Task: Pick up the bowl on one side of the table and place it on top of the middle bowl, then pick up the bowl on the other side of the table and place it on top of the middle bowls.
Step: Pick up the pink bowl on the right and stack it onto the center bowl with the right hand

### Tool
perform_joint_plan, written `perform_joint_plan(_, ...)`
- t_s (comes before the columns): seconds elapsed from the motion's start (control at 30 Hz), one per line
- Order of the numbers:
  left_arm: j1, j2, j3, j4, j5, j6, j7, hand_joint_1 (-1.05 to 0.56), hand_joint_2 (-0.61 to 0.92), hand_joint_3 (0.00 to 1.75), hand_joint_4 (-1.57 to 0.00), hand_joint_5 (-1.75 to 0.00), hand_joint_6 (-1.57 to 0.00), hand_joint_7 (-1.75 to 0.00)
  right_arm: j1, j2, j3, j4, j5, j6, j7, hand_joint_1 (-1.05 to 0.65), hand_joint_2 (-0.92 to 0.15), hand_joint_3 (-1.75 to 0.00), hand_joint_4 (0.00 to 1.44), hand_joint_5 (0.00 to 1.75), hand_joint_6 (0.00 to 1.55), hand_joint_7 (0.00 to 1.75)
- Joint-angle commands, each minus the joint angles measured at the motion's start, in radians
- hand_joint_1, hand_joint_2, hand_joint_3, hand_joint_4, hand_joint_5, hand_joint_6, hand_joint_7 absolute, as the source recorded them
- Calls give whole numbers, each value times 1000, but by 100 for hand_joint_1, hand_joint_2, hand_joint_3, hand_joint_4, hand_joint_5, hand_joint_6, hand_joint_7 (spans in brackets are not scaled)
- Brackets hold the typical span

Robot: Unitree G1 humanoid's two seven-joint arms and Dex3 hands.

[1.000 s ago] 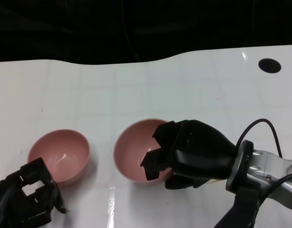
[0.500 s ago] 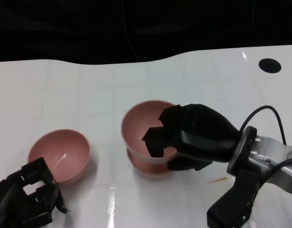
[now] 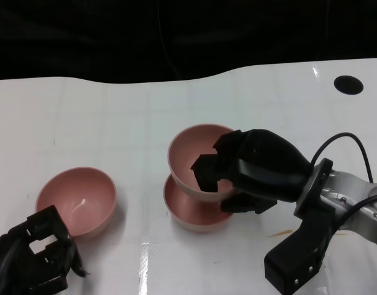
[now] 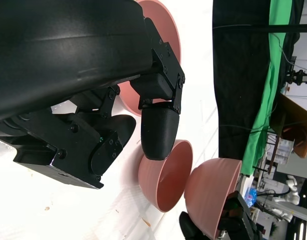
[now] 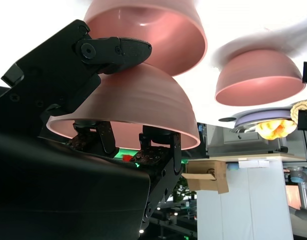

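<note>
You have the white worktop (image 3: 102, 117) in front of you, with 3 pink bowls in play. Your right hand (image 3: 250, 171) is the biggest thing on it: it grips the lifted bowl (image 3: 194, 160) by its near-right rim, fingers (image 3: 207, 172) hooked inside and the rest of the hand outside the wall. That bowl sits tilted, raised above the middle bowl (image 3: 191, 212), overlapping it from the far side; the right wrist view shows the held bowl (image 5: 128, 105) close to the middle bowl (image 5: 158, 30), though you cannot tell there whether they touch. The left bowl (image 3: 77, 200) stands upright on the worktop, well apart from the pair. Your left hand (image 3: 32, 258) rests low at the near-left corner, just beside that bowl, fingers curled and holding nothing.
</note>
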Motion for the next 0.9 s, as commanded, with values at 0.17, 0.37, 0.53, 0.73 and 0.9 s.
perform_joint_plan(0.17, 4, 8, 1, -5, 5, -19, 5, 0, 57, 128, -79, -175, -71, -163, -14, 3, 37, 18, -27, 0, -26, -21, -60, -75, 93, 175, 72, 155)
perform_joint_plan(0.37, 5, 10, 1, -9, -6, -7, 0, 0, 58, 128, -79, -175, -70, -163, -7, 9, 54, 26, -25, -2, -24, -21, -63, -66, 93, 175, 74, 152)
perform_joint_plan(0.53, 1, 11, 2, -7, -13, 2, -6, 1, 58, 127, -80, -175, -71, -164, -7, 13, 74, 29, -30, 10, -15, -22, -66, -64, 94, 175, 78, 137)
perform_joint_plan(0.73, -2, 11, 2, 0, -6, -5, -1, 1, 58, 127, -79, -175, -72, -163, -19, 16, 88, 45, -34, 15, -22, -21, -67, -59, 92, 175, 74, 147)
perform_joint_plan(0.9, 1, 7, 1, -6, -1, -1, 12, 1, 57, 126, -80, -175, -71, -163, -28, 21, 93, 69, -33, 14, -28, -21, -70, -58, 92, 175, 72, 148)
